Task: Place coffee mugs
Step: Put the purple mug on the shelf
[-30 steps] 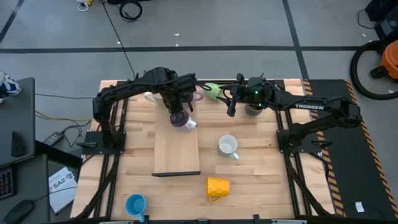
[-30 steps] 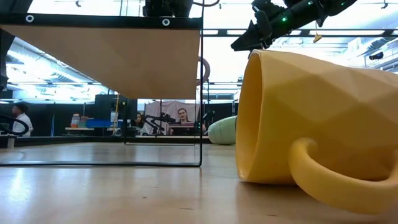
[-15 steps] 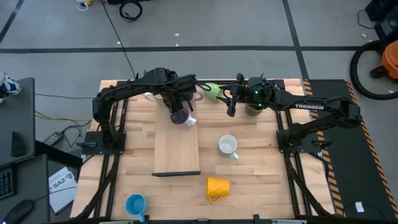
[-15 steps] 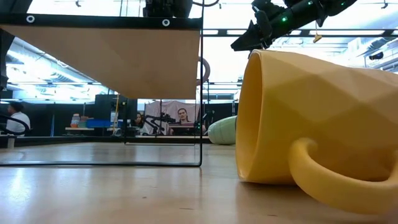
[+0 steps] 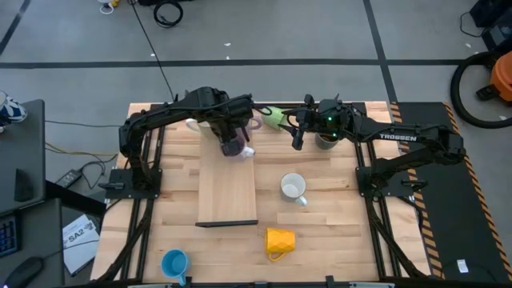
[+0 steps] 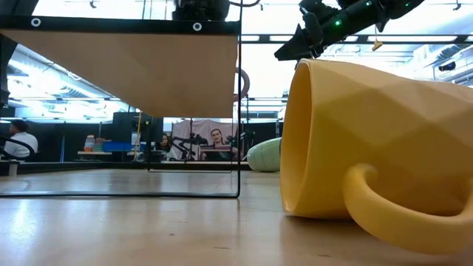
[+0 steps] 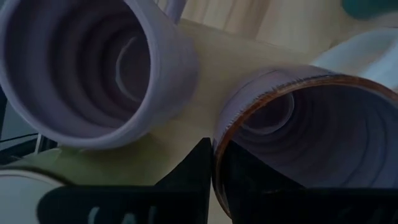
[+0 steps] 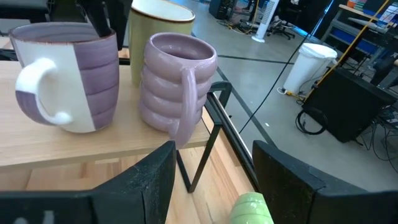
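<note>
A purple-and-white mug (image 5: 233,146) (image 8: 68,74) stands upright at the far end of a raised wooden shelf (image 5: 228,192). My left gripper (image 5: 230,136) (image 7: 213,155) is shut on it from above. A ribbed lavender mug (image 8: 177,81) (image 7: 93,68) stands beside it on the shelf's far corner, and a cream-olive mug (image 8: 155,28) stands behind. My right gripper (image 5: 298,140) (image 8: 211,168) hangs open to the right of the shelf, above a light green mug (image 5: 274,117) lying on its side. The white mug (image 5: 294,188), the yellow mug (image 5: 280,240) (image 6: 369,148) and the blue mug (image 5: 174,262) rest on the table. My left gripper pinches the purple-and-white mug's brown-edged rim (image 7: 219,134), one finger inside the mug and one outside. The fingers come from above, pointing down. The mug is upright with its base on or just above the shelf top; its white handle (image 8: 37,87) is free.
A dark mug (image 5: 326,141) sits under my right arm near the far edge. The shelf stands on a thin black frame (image 6: 238,111). Open table lies near the white, yellow and blue mugs. People and desks show in the room behind.
My left gripper has carried the purple-and-white mug a little toward the table's far edge, closer to the ribbed lavender mug, and has kept its hold. My right arm has stayed still.
</note>
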Controlling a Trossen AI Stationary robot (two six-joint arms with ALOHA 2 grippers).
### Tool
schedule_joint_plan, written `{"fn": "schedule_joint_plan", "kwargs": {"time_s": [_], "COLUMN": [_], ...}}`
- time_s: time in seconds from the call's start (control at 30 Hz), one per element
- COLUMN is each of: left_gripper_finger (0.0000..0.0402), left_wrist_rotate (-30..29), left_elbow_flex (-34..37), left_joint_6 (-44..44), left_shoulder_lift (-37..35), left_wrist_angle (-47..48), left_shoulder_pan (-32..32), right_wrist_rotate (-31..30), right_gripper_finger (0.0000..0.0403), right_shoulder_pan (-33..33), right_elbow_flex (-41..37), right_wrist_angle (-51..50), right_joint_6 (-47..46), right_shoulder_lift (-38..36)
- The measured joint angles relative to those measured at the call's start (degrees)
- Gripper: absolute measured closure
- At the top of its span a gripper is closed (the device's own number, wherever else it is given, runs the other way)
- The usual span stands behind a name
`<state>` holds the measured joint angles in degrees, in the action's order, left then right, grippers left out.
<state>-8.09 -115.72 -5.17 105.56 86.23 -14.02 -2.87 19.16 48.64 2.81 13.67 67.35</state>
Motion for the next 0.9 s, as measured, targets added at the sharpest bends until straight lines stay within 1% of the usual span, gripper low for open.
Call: {"fn": "schedule_joint_plan", "kwargs": {"time_s": [0.3,0.5,0.9], "left_gripper_finger": [0.0363,0.0363,0.0362], "left_wrist_rotate": [-0.1,-2.5,-2.5], "left_elbow_flex": [0.0,0.0,0.0], "left_joint_6": [-0.2,-0.2,-0.3], "left_shoulder_lift": [0.0,0.0,0.0], "left_wrist_angle": [-0.4,-0.7,-2.4], "left_shoulder_pan": [0.0,0.0,0.0], "right_wrist_rotate": [0.0,0.0,0.0], "right_gripper_finger": [0.0185,0.0185,0.0185], "right_shoulder_pan": [0.0,0.0,0.0], "right_elbow_flex": [0.0,0.0,0.0], "right_wrist_angle": [0.0,0.0,0.0], "right_joint_6": [0.0,0.0,0.0], "right_shoulder_lift": [0.0,0.0,0.0]}}
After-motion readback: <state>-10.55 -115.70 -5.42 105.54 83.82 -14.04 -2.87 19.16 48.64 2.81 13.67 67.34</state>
